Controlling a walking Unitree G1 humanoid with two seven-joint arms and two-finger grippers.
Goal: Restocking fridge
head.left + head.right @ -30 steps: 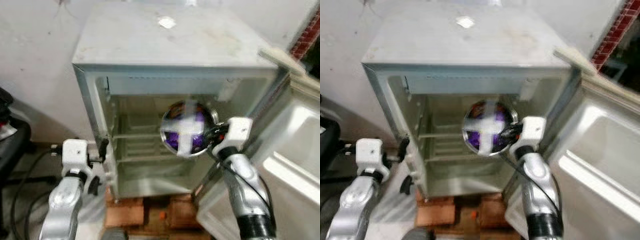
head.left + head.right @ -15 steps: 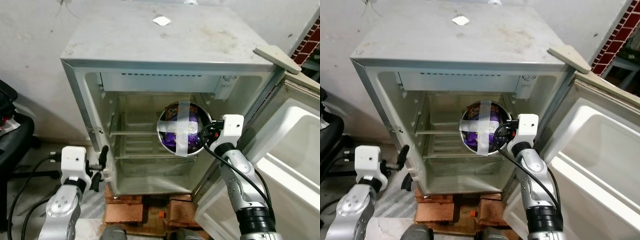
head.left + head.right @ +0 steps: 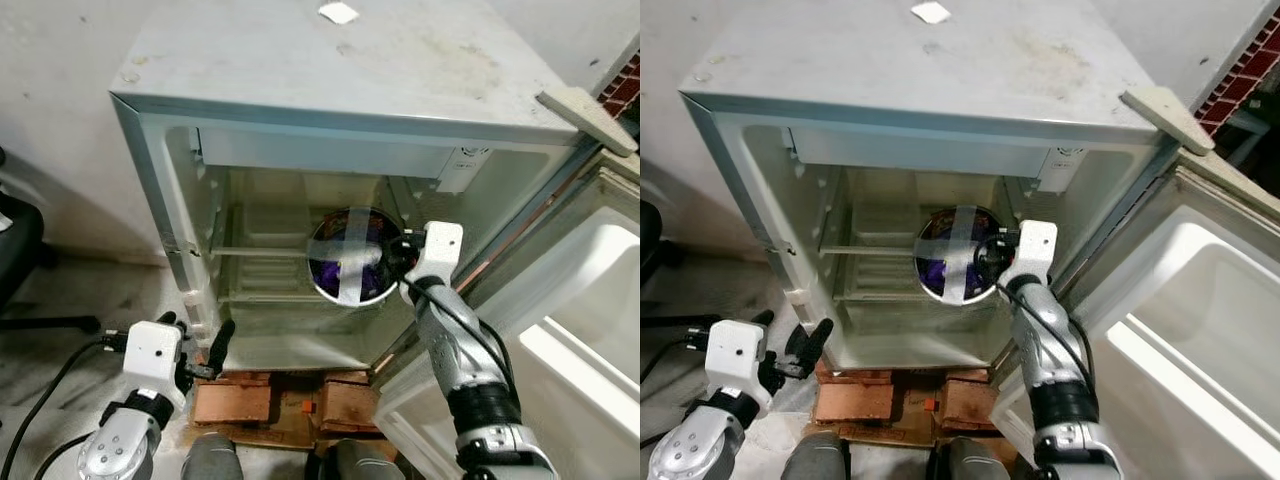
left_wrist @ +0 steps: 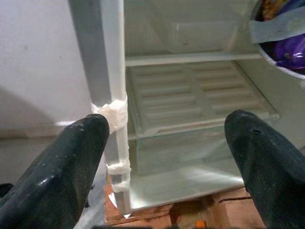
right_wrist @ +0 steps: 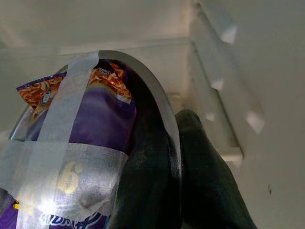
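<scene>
Steel bowl (image 3: 350,256) of taped purple snack packs sits tilted at the fridge (image 3: 300,120) mouth, rim clenched edge-on by your right pincer (image 3: 398,258). Risk: it pivots, slips, or clips the shelf (image 4: 190,100). Left pincer (image 4: 167,157) hangs released, low by the fridge's left edge.

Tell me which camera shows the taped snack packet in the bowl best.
The right wrist view: the packet, purple and orange, sits close under the tape. Both eye views show it small and dim; the left wrist view catches its edge.
</scene>
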